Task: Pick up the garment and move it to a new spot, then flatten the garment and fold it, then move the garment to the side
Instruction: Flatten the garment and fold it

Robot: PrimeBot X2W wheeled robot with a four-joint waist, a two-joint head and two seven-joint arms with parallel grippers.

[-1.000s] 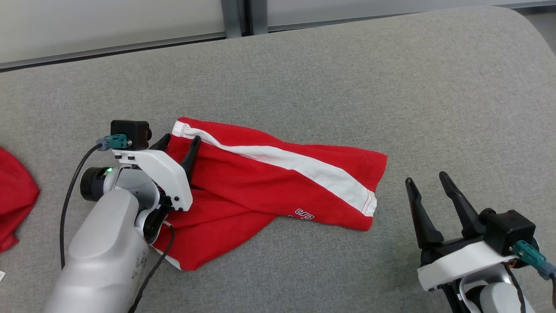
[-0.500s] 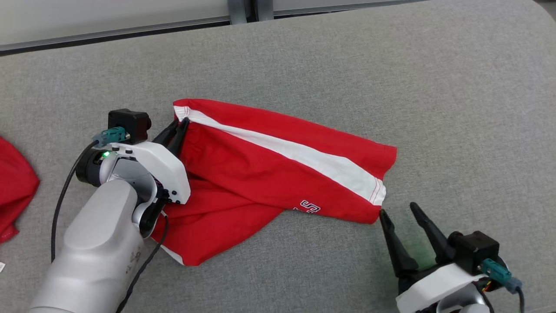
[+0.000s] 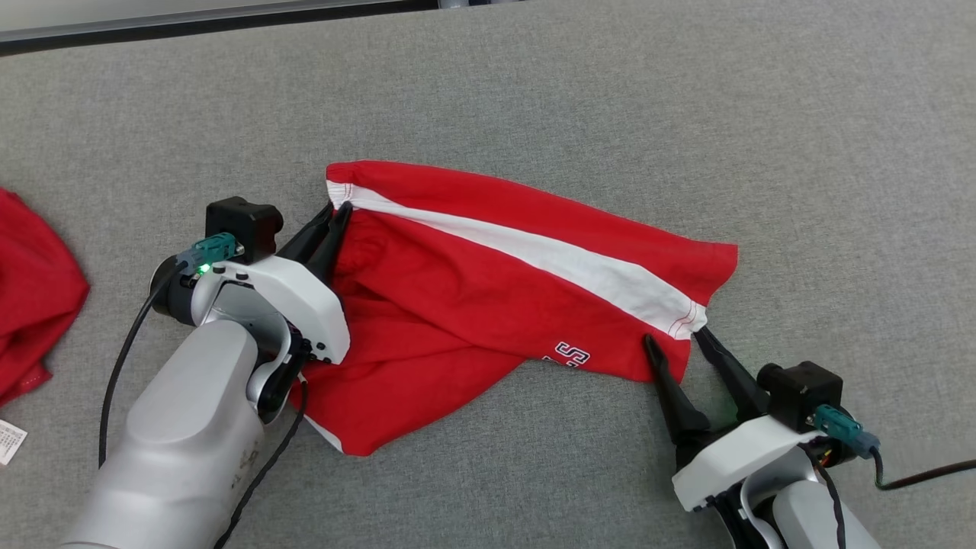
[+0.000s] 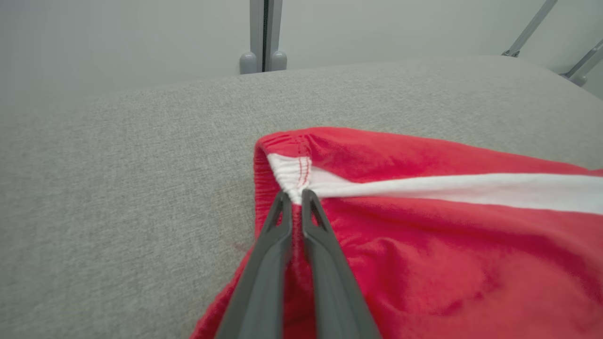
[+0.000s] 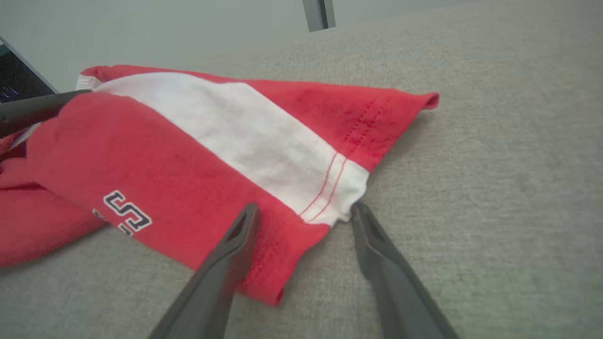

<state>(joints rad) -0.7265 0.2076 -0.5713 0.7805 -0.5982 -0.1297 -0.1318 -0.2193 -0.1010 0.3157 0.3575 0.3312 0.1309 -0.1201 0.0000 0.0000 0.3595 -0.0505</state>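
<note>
My left forearm (image 3: 183, 442) hides part of the garment (image 3: 488, 297); its lettering (image 3: 572, 354) is part hidden at the fold. Another red cloth (image 3: 34, 305) runs off the head view's left edge, beside a label (image 3: 9, 442) too small to read

Prob. lab: grey padded bench (image 3: 534, 84)

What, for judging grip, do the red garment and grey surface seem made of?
The red garment: probably soft cotton-like knit, matte; it creases limply, hem stitched. The grey surface: seemingly woven upholstery fabric, matte; flecked weave, rounded padded edge.
</note>
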